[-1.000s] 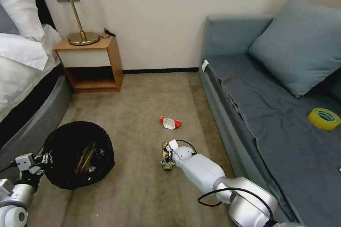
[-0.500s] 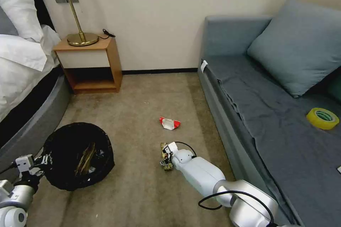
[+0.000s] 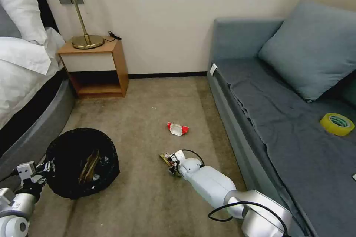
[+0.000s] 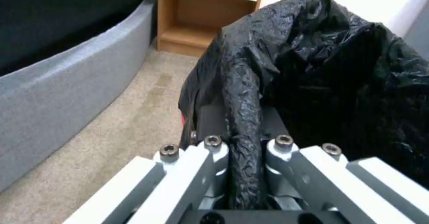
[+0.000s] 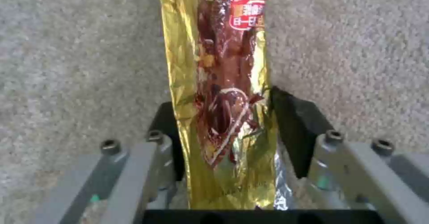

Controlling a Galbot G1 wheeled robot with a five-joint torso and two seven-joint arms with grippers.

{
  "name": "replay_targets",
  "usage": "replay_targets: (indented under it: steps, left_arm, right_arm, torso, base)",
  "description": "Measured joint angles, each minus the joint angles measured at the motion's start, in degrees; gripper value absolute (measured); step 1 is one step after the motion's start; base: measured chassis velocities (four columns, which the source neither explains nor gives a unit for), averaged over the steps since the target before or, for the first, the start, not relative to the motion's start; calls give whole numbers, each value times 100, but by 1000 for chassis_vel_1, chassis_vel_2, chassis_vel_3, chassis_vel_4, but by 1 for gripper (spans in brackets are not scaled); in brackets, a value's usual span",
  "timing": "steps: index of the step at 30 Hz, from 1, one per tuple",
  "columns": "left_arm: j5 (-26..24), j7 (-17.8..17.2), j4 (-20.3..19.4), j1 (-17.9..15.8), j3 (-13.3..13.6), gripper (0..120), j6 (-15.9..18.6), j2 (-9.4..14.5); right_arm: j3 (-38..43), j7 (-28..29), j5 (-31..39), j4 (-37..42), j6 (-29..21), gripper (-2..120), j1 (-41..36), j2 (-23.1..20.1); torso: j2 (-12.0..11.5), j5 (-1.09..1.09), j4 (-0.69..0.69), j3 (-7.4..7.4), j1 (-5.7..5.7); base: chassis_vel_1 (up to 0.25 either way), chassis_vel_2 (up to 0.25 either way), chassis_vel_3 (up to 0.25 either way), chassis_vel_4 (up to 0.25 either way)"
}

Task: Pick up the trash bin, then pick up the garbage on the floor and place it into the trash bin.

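Note:
The trash bin (image 3: pixel 70 183), lined with a glossy black bag, sits low at the left, and a brown crumpled piece (image 3: pixel 89 164) lies inside it. My left gripper (image 3: pixel 42 170) is shut on the bin's near rim. In the left wrist view the bag rim (image 4: pixel 243 93) is pinched between the fingers of that gripper (image 4: pixel 243 133). On the carpet in the middle, my right gripper (image 3: pixel 171 160) is closing on the yellow-brown snack wrapper (image 3: pixel 164 156). The right wrist view has the gold wrapper (image 5: pixel 219 66) sticking out from between the pads. A red-and-white wrapper (image 3: pixel 178 129) lies on the floor just beyond.
A bed (image 3: pixel 33 118) curves along the left, close beside the bin. At the back wall stands a wooden nightstand (image 3: pixel 98 66) with a brass lamp (image 3: pixel 79 14). A grey sofa (image 3: pixel 282 118) runs down the right, with a yellow tape roll (image 3: pixel 337 123) on it. Open carpet lies between.
My right gripper has shifted slightly down and toward me with the snack wrapper, which now points leftward. The bin and left gripper have stayed put.

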Motion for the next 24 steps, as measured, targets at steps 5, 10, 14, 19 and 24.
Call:
replay_targets:
  steps: [5, 10, 14, 19, 24]
  left_arm:
    - [0, -1, -58, 6, 22, 5, 0, -17]
    - [0, -19, -111, 10, 34, 5, 6, -15]
    - [-1, -44, -162, 8, 61, 5, 22, -28]
    - [-2, -92, -191, 12, 113, 5, 46, -80]
    - [-7, -75, -233, 11, 162, 5, 59, -118]
  right_arm:
    - [-50, 0, 0, 23, 52, 29, -22, -32]
    - [-77, 37, 12, 122, 66, 16, -53, -93]
    - [-89, 84, 62, 212, 66, 9, -58, -161]
    - [-80, 416, 221, 495, 26, 0, -34, -451]
    - [-69, 642, 584, 1037, -43, 0, -4, -738]
  torso:
    - [-2, 0, 0, 1, 0]
    - [-4, 2, 3, 3, 1]
    - [-5, 5, 5, 4, 1]
    - [-7, -30, -14, 7, 2]
    - [-7, -11, -19, 6, 3]
  base:
    - [0, 0, 0, 0]
    - [0, 0, 0, 0]
    - [0, 0, 0, 0]
    - [10, 4, -2, -1]
    - [-78, -42, -23, -42]
